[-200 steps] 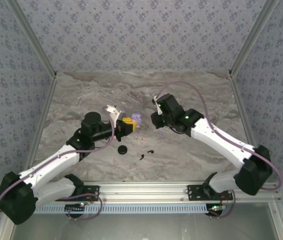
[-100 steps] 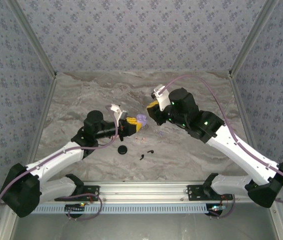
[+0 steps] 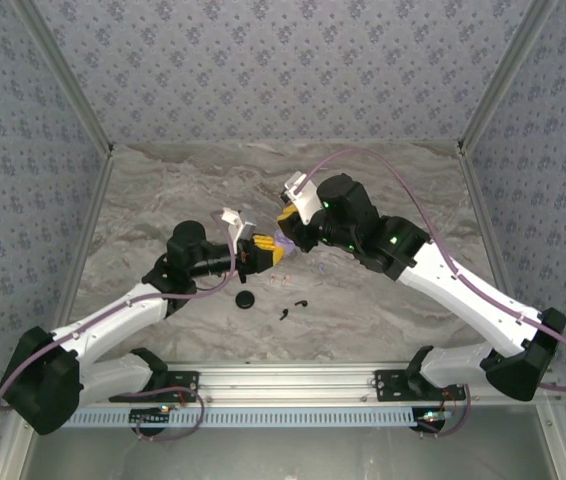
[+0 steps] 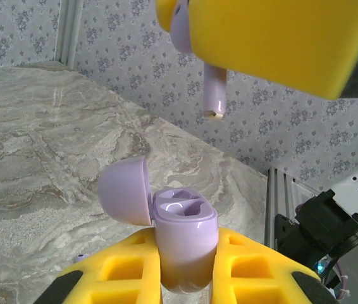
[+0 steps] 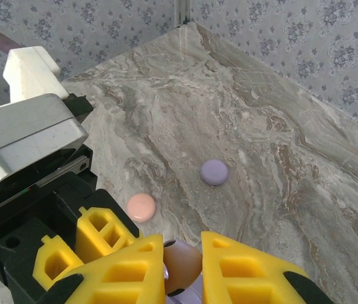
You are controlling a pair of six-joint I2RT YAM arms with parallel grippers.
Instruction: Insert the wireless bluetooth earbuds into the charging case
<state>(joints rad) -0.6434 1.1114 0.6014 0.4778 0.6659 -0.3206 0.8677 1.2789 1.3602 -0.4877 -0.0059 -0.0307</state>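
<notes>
Lilac charging case point(image 4: 185, 244) is sitting upright in the left tool point(image 4: 185, 266), which is squeezing it between its yellow fingers point(image 4: 255, 269). Its lid point(image 4: 125, 190) is hanging open to one side. The right tool point(image 5: 182, 253) is pinching one lilac earbud point(image 4: 214, 95) and is hovering just above the open case, stem pointing down, not touching it. Two black earbuds point(image 3: 284, 314) and a black disc point(image 3: 246, 299) are lying on the marble tabletop point(image 3: 163, 200) near the arms. A lilac disc point(image 5: 214, 171) and a pink disc point(image 5: 141, 206) are lying there too.
</notes>
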